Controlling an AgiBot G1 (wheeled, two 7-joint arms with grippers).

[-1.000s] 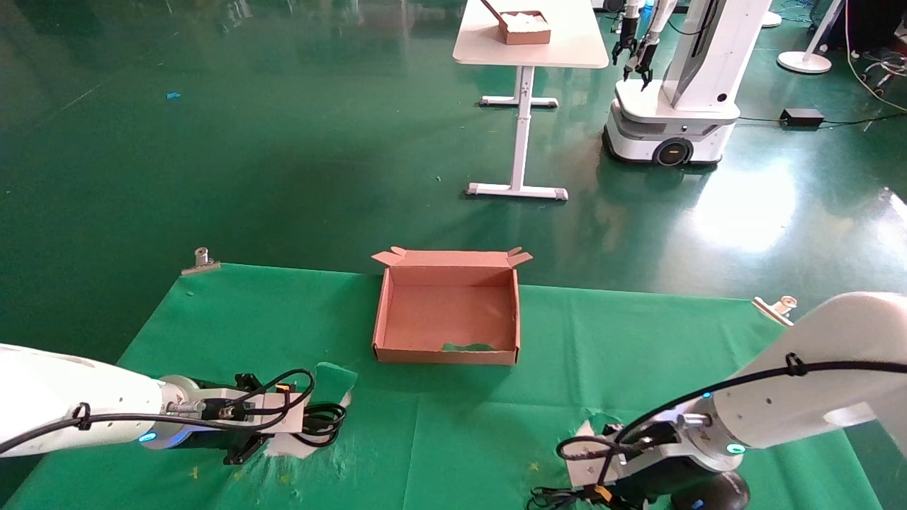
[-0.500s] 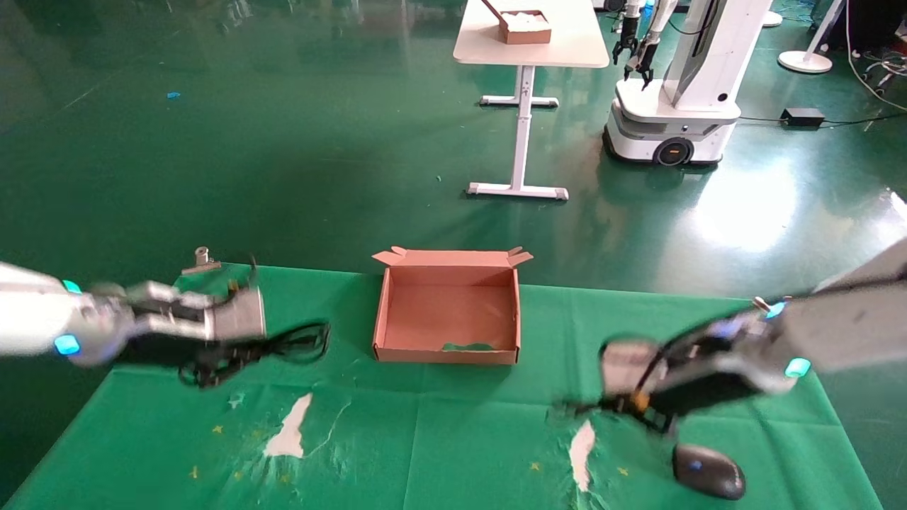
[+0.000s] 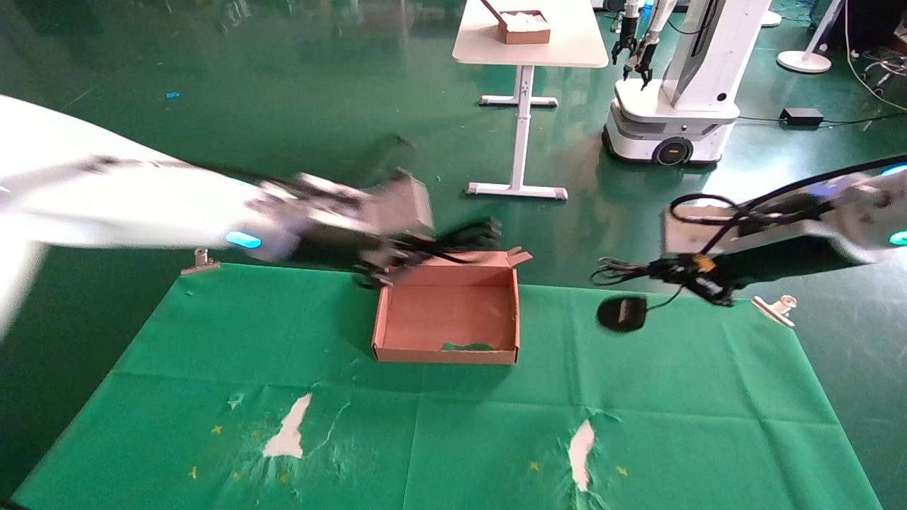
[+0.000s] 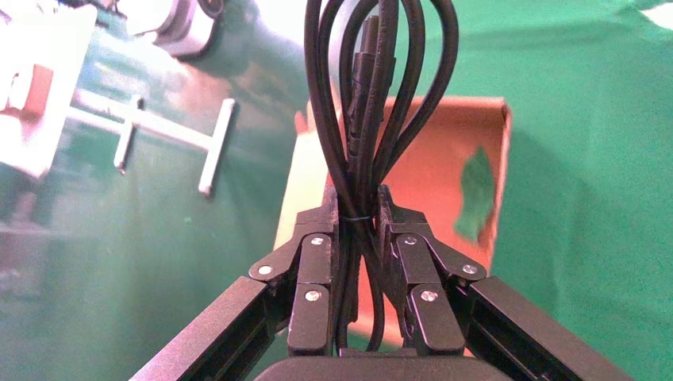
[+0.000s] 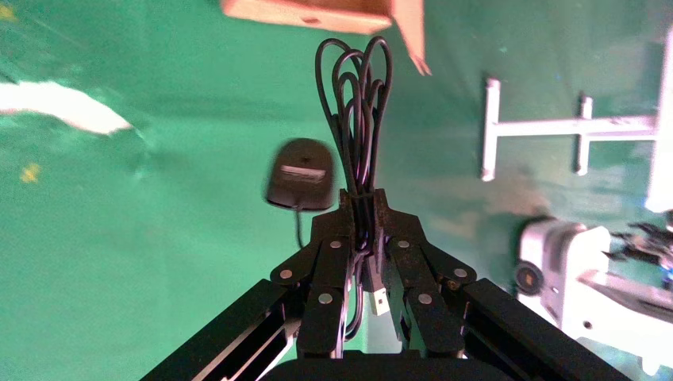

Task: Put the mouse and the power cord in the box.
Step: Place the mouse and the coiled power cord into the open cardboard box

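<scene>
Left hand [image 4: 359, 208] clamped on cord [image 4: 373, 95] loops above box [image 3: 446, 312] far-left corner, right hand [image 5: 361, 200] gripping bundled cable, mouse [image 3: 622, 312] dangling beside box, off surface [image 3: 212, 340]

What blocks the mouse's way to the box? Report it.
Nothing visible. The mouse dangles by its cable from the right gripper, above bare green cloth right of the box. The left gripper holds the power cord over the box's far-left corner.

Black pwr cord [image 4: 373, 95], black mouse [image 5: 300, 175] w/ pale label, brown box [image 3: 446, 315], green cloth [image 3: 453, 425]
</scene>
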